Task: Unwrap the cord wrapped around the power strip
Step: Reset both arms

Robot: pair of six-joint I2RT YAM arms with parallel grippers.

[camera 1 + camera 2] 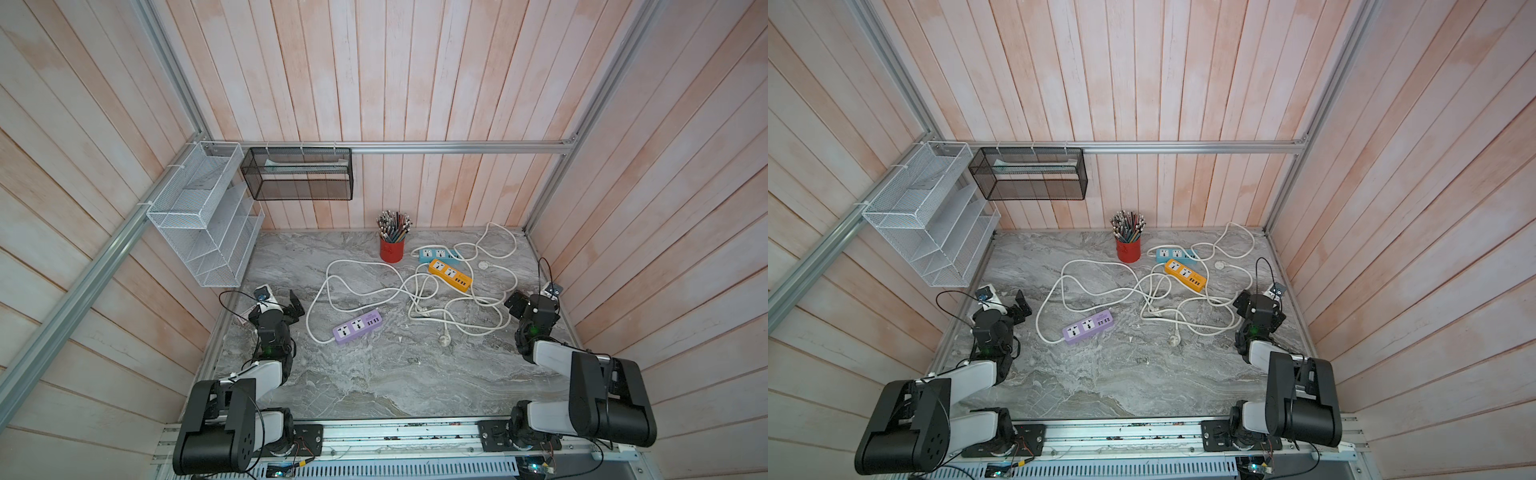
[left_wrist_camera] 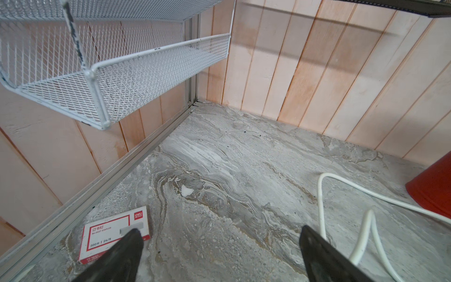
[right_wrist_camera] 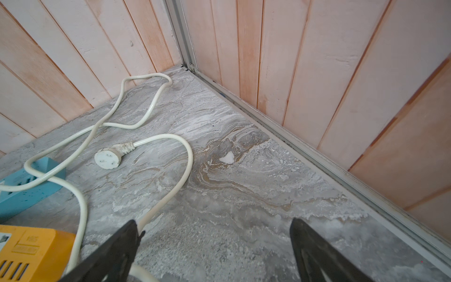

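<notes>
Both edge-side, left gripper (image 2: 219,230), right gripper (image 3: 214,221)

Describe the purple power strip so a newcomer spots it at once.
On the grey marble tabletop, find the red pencil cup by the back wall. Nearer the robot and toward its left side lies the purple power strip, flat, sockets up. Its neighbours, the orange strip and blue strip, sit side by side beside the cup; it alone is purple.

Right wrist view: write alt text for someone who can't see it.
White cords loop across a grey marble table, one ending in a round plug, beside a blue power strip and an orange power strip. The right gripper's open fingers hold nothing.
</notes>
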